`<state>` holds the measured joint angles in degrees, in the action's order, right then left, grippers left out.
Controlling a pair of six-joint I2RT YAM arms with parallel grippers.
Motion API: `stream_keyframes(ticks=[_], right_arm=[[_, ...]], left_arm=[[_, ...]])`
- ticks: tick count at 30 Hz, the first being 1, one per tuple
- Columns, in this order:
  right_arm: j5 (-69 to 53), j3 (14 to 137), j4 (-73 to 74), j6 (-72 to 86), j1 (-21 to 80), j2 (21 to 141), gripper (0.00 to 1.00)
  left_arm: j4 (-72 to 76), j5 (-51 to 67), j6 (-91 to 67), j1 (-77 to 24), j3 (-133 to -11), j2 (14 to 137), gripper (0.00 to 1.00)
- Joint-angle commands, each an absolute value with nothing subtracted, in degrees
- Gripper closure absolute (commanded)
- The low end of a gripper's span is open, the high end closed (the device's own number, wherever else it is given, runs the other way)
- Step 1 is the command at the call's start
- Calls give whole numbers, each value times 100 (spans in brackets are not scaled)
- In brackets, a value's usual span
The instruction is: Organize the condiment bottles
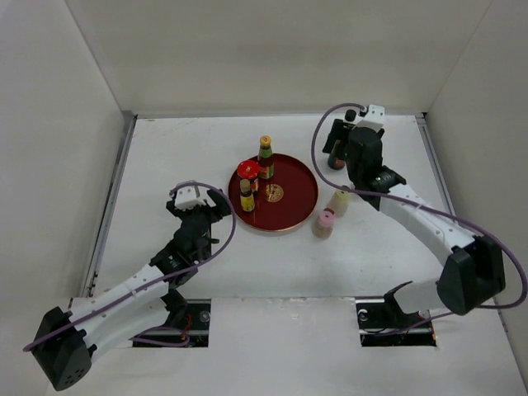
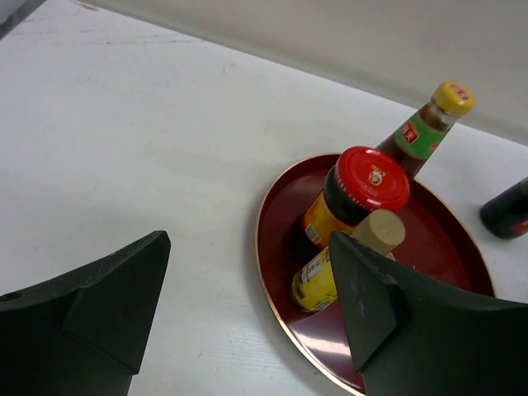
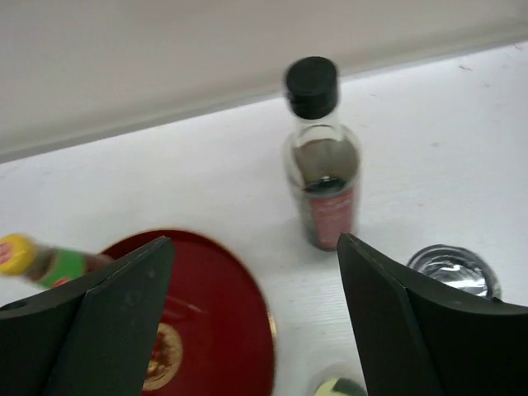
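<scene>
Left claw [image 2: 247,243]: spread wide, empty, well above the table [image 2: 124,124] just beside the red tray [image 2: 445,247].
Right claw [image 3: 253,245]: also wide open, gripping nothing, aimed at the dark-sauce bottle [image 3: 322,165].
On the tray: green-labelled bottle [image 2: 419,134], red-lidded jar [image 2: 367,177] and tan-capped bottle [image 2: 375,235], crowded at one side.
Off the tray: dark-sauce bottle upright on the table near the back; pink-topped shaker [image 1: 324,223] and pale-topped shaker [image 1: 338,202] just beside the right rim.
Risk, right: likely toppling of the tall narrow bottle from an off-centre or high squeeze; possible knock to the shiny-topped shaker [image 3: 454,268].
Risk, left: possible shove of the tray or the tan-capped bottle, given the tight cluster.
Right wrist view only: shiny-topped shaker, hidden under the arm from above.
Top view only: both shakers' spacing from the rim.
Left wrist view only: labels; contact within the cluster impossible to tell.
</scene>
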<state>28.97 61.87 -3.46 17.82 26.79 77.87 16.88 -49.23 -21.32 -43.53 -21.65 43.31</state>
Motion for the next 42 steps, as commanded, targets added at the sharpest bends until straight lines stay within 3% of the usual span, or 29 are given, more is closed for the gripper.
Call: stream_keyframes(ticks=[1, 8, 23, 27, 35, 42], right_arm=[[3182, 6652, 149, 1608, 2448, 8129, 11], [3033, 7373, 70, 1319, 2149, 8814, 11], [2734, 8183, -817, 773, 1753, 9888, 26], [2575, 8261, -1037, 826, 1744, 10002, 35], [2645, 8402, -1125, 712, 1780, 10108, 72], [2707, 8384, -1520, 624, 1797, 9546, 79]], left_arm=[[2477, -4983, -2206, -4293, -1838, 4035, 23], [3357, -4957, -2294, -4381, -1248, 3771, 23], [3735, -4957, -2479, -4346, -1125, 4289, 24], [3814, -4913, -2479, -4337, -1151, 4447, 24], [3832, -4887, -2487, -4311, -1134, 4412, 25], [3823, -4843, -2487, -4267, -1108, 4377, 25]])
